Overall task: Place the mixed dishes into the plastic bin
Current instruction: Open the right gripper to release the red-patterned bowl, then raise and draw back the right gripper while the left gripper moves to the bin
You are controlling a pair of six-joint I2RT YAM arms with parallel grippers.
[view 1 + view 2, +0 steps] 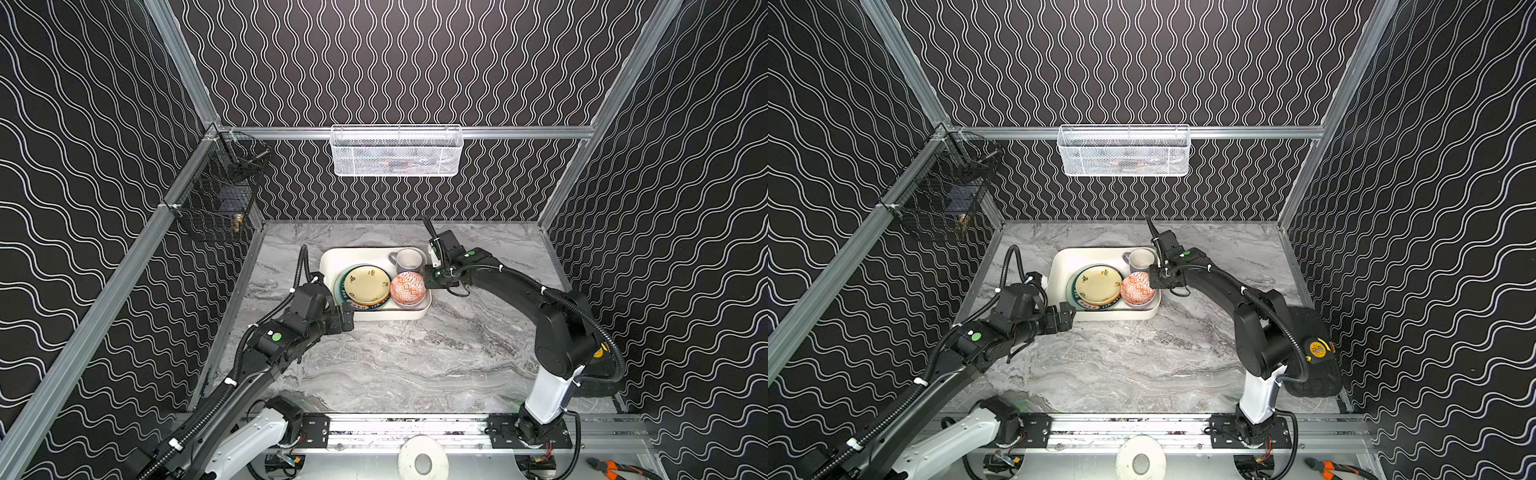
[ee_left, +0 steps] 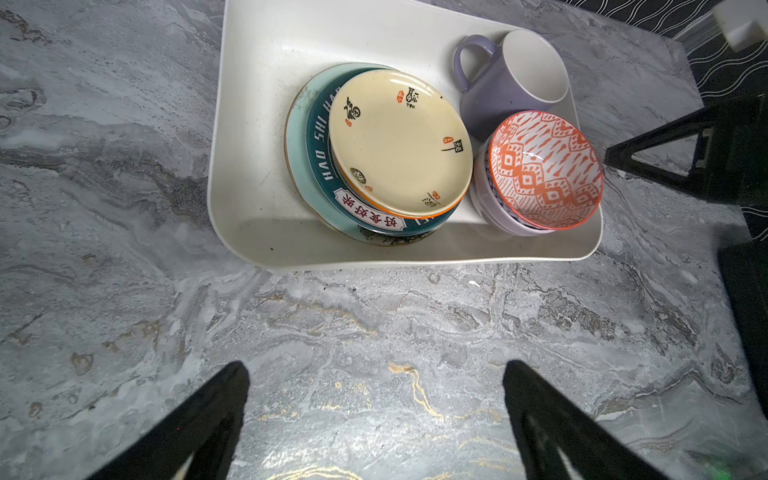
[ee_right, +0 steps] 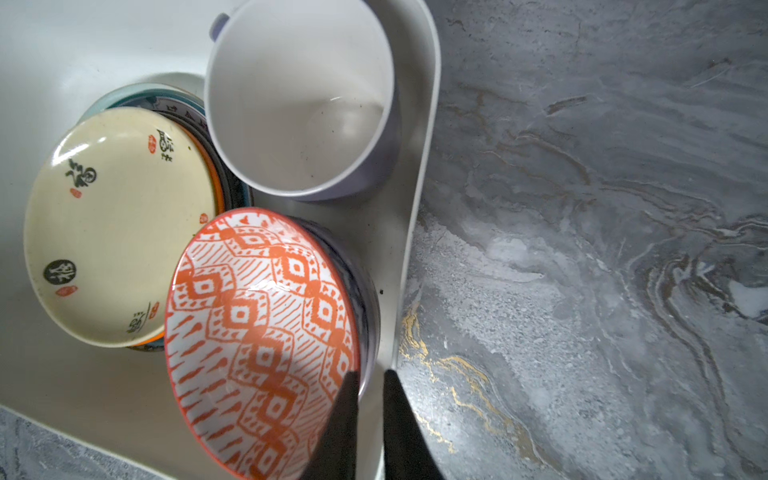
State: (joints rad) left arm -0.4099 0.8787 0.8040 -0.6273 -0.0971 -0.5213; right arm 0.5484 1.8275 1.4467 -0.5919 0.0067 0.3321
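Plastic bin (image 1: 334, 270) sat on the grey marble tabletop (image 1: 395, 357), toward the back and near centre in both top views. Every dish seen lay inside it. The plate stack was mid-bin: mint-green plate (image 2: 293, 137) at the bottom, white plate with lettered dark-green rim (image 2: 320, 158) over it, and cream plate (image 2: 399, 145) on top, marked with small dark characters and red seals. Thin edges of other plates showed between them, too narrow to sort. Lavender mug (image 2: 490, 99) stood upright in the far right corner, mouth up, handle toward the bin's middle. Just in front of it the orange-patterned bowl (image 3: 257, 324) was nested, slightly tilted, in a lavender bowl (image 2: 494, 212), just beside the stack. Left gripper (image 2: 376, 365) hung over bare marble just outside the bin's near wall, fingers spread wide, nothing between them. Right gripper (image 3: 370, 373) was at the bin's right wall beside the bowls, jaws drawn nearly together with a narrow gap left. In the right wrist view the bowls' rim lined up with that gap — whether it was pinched, could not tell.
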